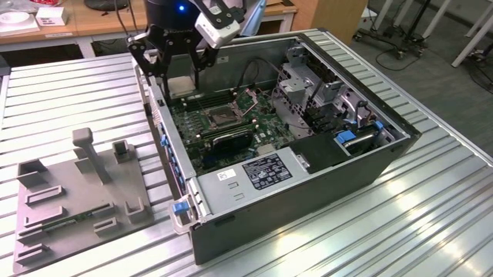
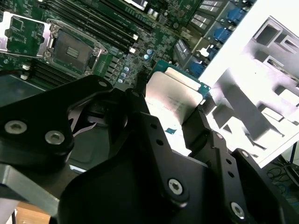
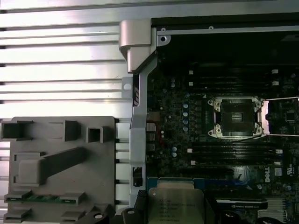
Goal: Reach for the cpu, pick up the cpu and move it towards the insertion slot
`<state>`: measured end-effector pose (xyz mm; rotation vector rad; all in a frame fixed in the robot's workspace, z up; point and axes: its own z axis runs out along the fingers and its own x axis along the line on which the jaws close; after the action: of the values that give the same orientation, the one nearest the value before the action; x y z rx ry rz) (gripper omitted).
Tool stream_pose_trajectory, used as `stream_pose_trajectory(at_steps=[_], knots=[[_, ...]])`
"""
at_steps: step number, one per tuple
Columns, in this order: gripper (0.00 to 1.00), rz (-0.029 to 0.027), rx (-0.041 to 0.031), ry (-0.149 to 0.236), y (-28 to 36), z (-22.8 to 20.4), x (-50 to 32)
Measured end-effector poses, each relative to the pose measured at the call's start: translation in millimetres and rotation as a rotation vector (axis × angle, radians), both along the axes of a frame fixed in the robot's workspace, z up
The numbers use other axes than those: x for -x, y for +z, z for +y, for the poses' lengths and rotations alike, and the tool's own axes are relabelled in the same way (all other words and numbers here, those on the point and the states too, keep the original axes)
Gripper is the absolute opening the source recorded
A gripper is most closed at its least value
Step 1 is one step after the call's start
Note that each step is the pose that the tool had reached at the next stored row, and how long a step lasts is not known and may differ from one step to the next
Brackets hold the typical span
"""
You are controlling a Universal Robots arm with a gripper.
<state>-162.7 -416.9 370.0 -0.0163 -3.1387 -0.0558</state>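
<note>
The arm reaches down from the far side of the exterior view, and its black hand [image 1: 181, 72] hangs above the far left corner of the open computer case [image 1: 324, 173], over the case wall. The hand is closed on the cpu [image 1: 181, 86], one finger [image 2: 149, 126] on each of two opposite edges, so the chip is lifted clear of everything below. In the second wrist view the cpu [image 2: 175, 93] shows its silvery top and thin green rim between the fingers; in the first wrist view the cpu [image 3: 176, 205] is cut off by the frame edge.

The insertion slot [image 1: 218, 117] lies on the green motherboard [image 1: 254, 124] inside the case, nearer than the hand and a little toward the exterior view's right. Its dark centre is uncovered, and the first wrist view shows the slot [image 3: 235, 117] with its shiny metal frame. The cpu is well apart from it.

On the ribbed metal tabletop [image 1: 69, 92], to the exterior view's left of the case, sits a grey plastic tray [image 1: 77, 196]. A long green memory stick [image 1: 68, 221] lies in one of its near recesses.
</note>
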Motion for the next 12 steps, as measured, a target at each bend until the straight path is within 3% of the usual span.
stream_pose_trajectory(at_steps=[12], knots=[[0.55, 0.0001, 0.0001, 0.000, -1.0, 6.0, -15.6]])
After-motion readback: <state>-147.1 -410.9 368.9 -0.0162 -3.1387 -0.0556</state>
